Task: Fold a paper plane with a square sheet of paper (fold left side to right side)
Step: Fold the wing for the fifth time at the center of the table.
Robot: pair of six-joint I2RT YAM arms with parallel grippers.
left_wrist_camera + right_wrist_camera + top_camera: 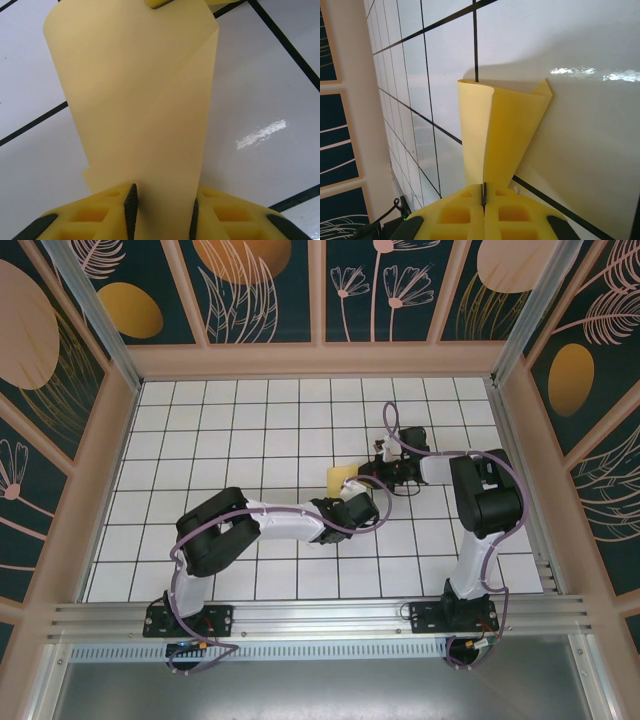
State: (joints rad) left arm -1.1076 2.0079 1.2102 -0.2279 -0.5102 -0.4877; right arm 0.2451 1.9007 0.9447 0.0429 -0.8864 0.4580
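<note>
The square sheet of paper is pale yellow and stands folded over itself at mid table, between the two grippers. In the right wrist view the paper rises as two leaves from my right gripper, whose yellow jaws are pressed together on its edge. My right gripper reaches in from the right. In the left wrist view a curled strip of the paper runs between the pads of my left gripper, which stand apart on either side of it. My left gripper comes in from below the sheet.
White grid tiles with black lines cover the table. Pink-framed walls with dark floral panels close off the back and both sides. A metal rail at the near edge carries both arm bases.
</note>
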